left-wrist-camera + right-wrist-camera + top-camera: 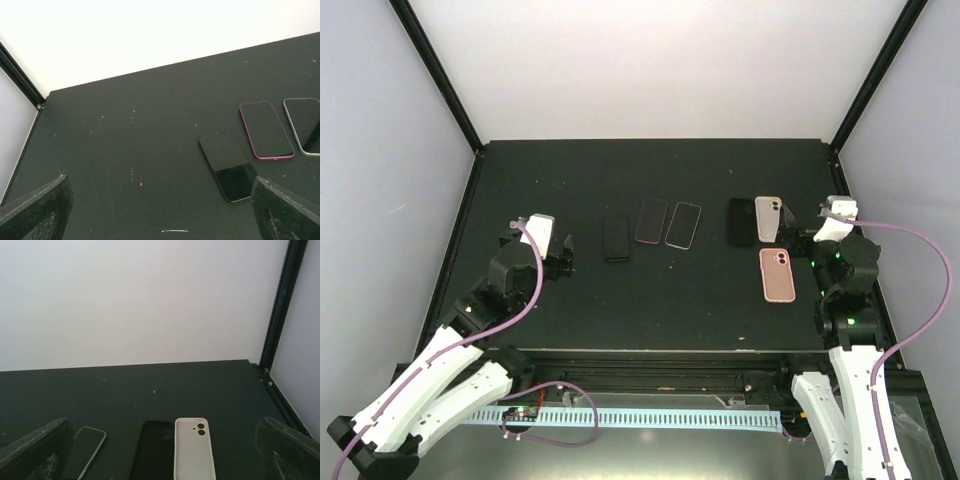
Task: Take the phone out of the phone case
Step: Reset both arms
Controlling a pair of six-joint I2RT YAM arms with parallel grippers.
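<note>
Both hands sit over the dark surface (620, 310) and neither holds anything. The left hand (538, 243) is spread wide. Its fingers (37, 210) show at the two bottom corners of its wrist view, with bare surface between them. The right hand (828, 240) gapes just as far, and its fingers (35, 447) frame its view the same way.

Six flat items lie in a loose row across the middle. A black phone (616, 238) lies nearest the left hand. Next come a pink-rimmed phone (651, 220) and a pale-rimmed phone (683, 224), side by side with screens up, close but apart. Their rims are their own thin frames, not cases around them. After a gap, a black case (741, 221) lies just beside a white case (769, 218), with a pink case (777, 275) nearer the arms. I cannot tell whether these three hold phones.

The right hand is near the surface's right edge, just beside the white and pink cases. Bare surface runs from the row to the back edge, and forward to the arm bases
</note>
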